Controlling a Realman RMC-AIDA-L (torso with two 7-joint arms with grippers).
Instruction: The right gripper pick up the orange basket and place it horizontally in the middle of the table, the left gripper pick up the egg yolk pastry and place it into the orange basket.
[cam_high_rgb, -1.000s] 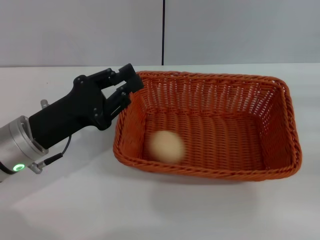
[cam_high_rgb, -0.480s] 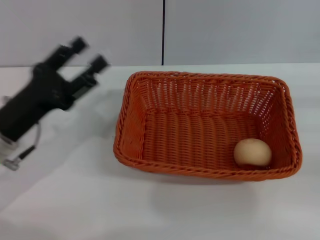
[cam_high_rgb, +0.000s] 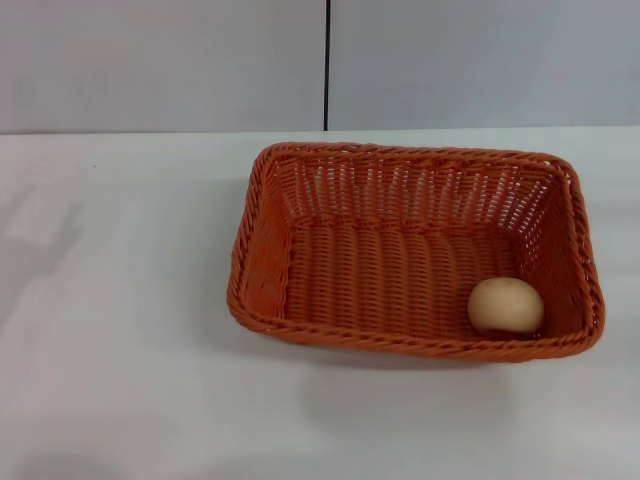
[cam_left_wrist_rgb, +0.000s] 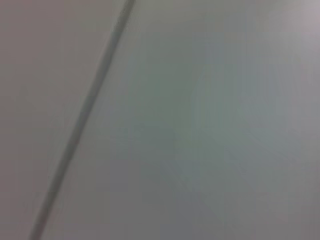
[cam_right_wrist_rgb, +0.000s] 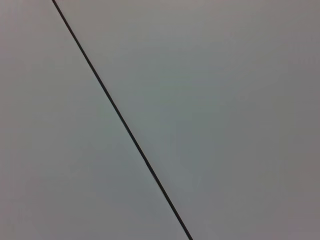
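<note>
Nothing of mine to anchor on here. Grey wall (cam_high_rgb: 480, 60) runs along the far side — a thin dark vertical seam (cam_high_rgb: 327, 65) splits it into panels. Both wrist cams see only that plain grey wall (cam_left_wrist_rgb: 210, 120) and the seam (cam_right_wrist_rgb: 122, 122) crossing diagonally — nothing else.

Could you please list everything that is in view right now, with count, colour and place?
orange basket: one, orange woven wicker, lying flat on the table, right of the middle in the head view.
egg yolk pastry: one, pale beige, inside the basket, in its near right corner.
table: one, white, filling the lower part of the head view.
wall: pale grey panels with a dark vertical seam, behind the table; both wrist views show only such a surface with a dark line.
left gripper: not in view.
right gripper: not in view.
</note>
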